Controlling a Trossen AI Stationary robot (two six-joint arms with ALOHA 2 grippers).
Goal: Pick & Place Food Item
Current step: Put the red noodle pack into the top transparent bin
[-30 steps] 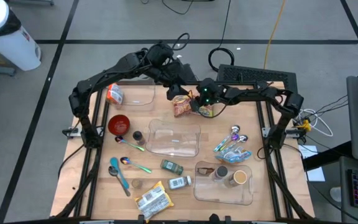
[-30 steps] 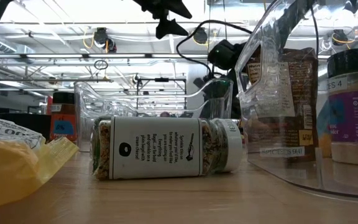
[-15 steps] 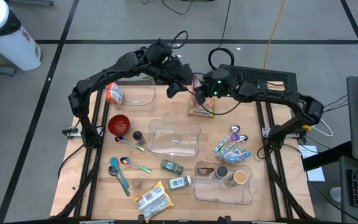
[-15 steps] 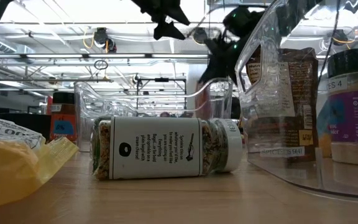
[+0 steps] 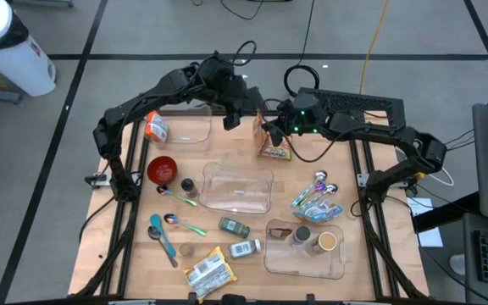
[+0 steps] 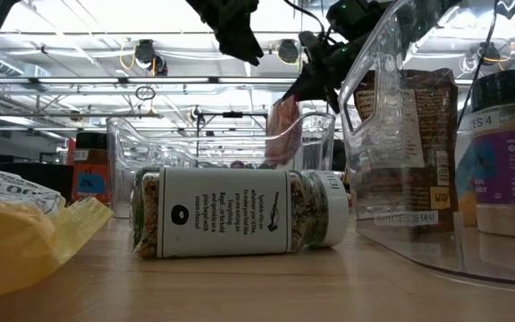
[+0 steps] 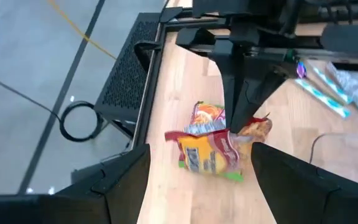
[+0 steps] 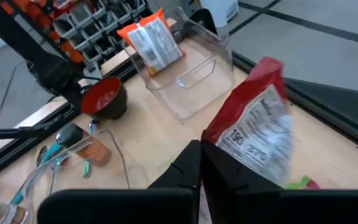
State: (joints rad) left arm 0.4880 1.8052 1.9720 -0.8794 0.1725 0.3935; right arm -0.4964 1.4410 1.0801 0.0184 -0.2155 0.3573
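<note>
I am now lifting the snack bag [image 5: 274,140] off the table's far edge, where it was lying a second ago. My right gripper [image 5: 270,133] is pinching it shut; the low view is showing it hanging clear. My left gripper [image 5: 230,121] is hovering open beside it.

even overhead light with soft shadows, glaring ceiling lamps [image 6: 146,54] in the low view, motion-blurred red snack bag [image 8: 260,134].

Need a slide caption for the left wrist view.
Right pincer shut on red snack bag, lifted above the wooden table.

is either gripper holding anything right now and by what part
The right gripper pinches the red snack bag by its edge, lifted off the table. The left gripper holds nothing.
</note>
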